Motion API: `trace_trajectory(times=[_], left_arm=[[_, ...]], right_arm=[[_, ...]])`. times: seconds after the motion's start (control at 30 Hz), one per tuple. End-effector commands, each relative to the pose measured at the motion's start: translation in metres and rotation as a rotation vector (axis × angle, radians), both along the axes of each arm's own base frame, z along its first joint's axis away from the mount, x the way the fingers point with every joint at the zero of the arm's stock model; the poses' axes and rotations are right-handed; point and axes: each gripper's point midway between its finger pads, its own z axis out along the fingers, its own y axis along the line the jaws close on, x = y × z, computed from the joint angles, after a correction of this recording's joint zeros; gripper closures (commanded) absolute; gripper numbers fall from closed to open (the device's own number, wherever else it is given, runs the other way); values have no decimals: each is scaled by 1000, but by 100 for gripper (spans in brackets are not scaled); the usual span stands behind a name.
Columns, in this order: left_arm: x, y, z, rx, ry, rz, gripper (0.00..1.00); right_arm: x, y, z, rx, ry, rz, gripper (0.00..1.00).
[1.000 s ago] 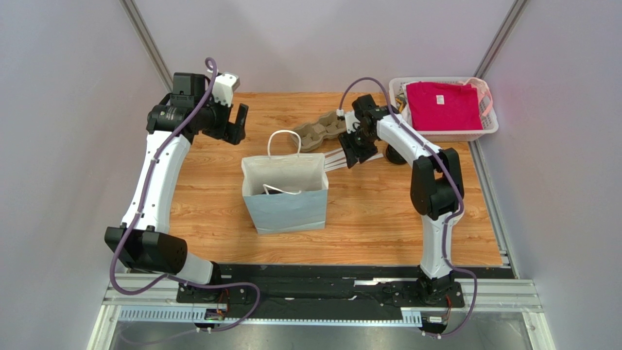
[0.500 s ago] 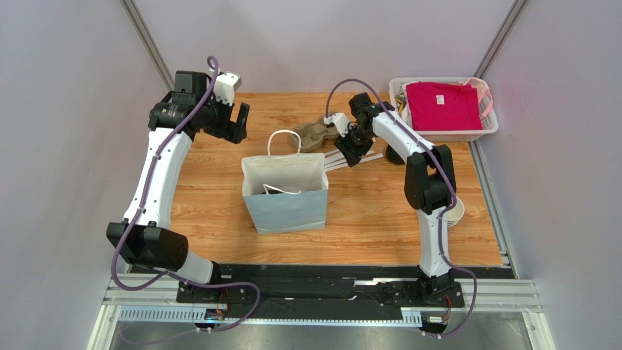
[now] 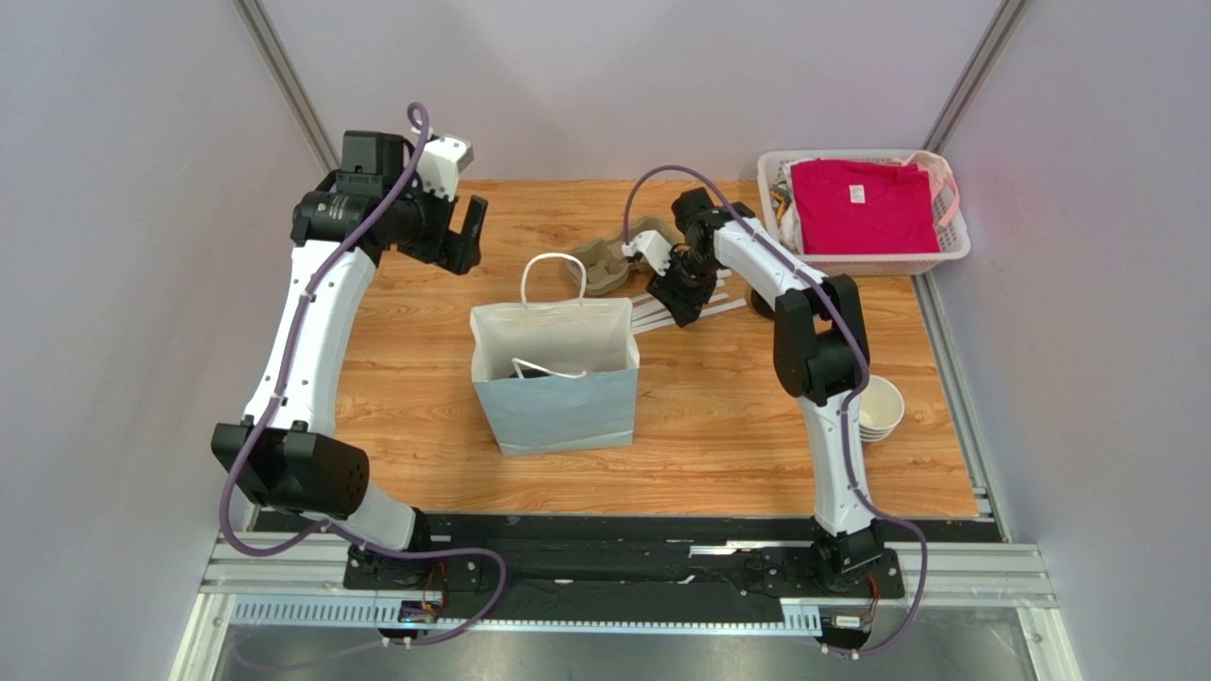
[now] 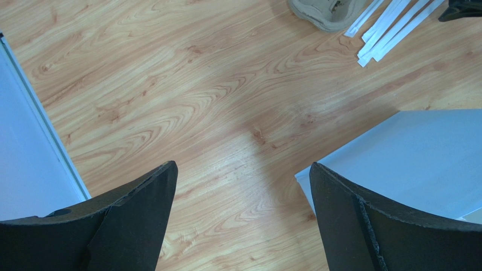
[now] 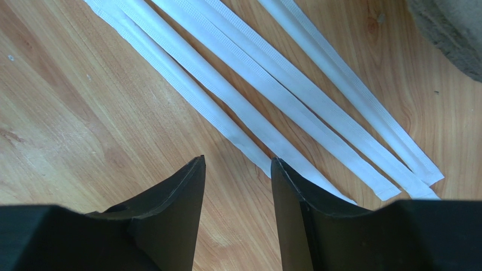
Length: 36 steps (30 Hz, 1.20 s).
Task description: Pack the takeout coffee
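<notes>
Currently, right gripper [image 5: 237, 162] stands part-open and empty above wrapped straws [image 5: 294, 107]; left gripper [image 4: 242, 169] spread wide, empty; takeout coffee position indeterminable.

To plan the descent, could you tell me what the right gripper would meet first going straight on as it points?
Most likely the white paper-wrapped straws lying on the wooden table: the right gripper points down at their near edge, jaws open and empty. How far off is unclear.

- Wooden table [image 3: 711, 426]: light grain is seen across the top.
- Pale blue paper bag [image 3: 557, 397] is stood upright near the centre.
- Cardboard cup carrier [image 3: 604, 264] and wrapped straws [image 5: 254, 79] are laid behind the bag.
- Stacked cups [image 3: 881, 409] are set near the right edge.
</notes>
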Motion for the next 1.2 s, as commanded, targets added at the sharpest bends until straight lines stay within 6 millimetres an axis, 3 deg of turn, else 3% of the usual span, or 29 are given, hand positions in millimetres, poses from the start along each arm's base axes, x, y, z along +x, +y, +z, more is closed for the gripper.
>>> trace_trajectory(times=[0.0,0.27,0.43,0.5,0.53,0.57,0.63,0.67,0.83,0.9,1.0,1.17], left_arm=[[4,1,12,0,-33,-18,5],[5,1,10,-2,-17,-11,5],[7,1,12,-4,-20,-6,6],[8,1,13,-5,-24,-3,6],[9,0,13,-9,-24,-2,6],[9,0,14,-12,-26,1,6],[10,0,13,-13,-24,4,6],[11,0,14,-15,-24,8,6],[12,0,23,-21,-42,12,6],[13,2,27,-8,-52,11,5],[13,3,32,-4,-56,14,4],[16,1,43,-18,-86,9,3]], right_arm=[[15,4,2,7,-52,47,50],[9,1,-19,-16,-20,79,55],[-4,-5,-21,-43,-17,127,67],[-15,-9,-28,-60,-10,156,70],[-17,-9,-20,-61,-32,163,70],[-30,-13,-29,-76,-7,177,72],[-33,-15,-24,-86,-41,194,73],[-47,-19,-34,-102,-13,200,76],[-66,-24,-37,-117,-8,175,90],[-68,-24,-32,-116,-13,155,100],[-65,-22,-12,-94,-26,103,100],[-49,-14,48,10,-77,1,100]])
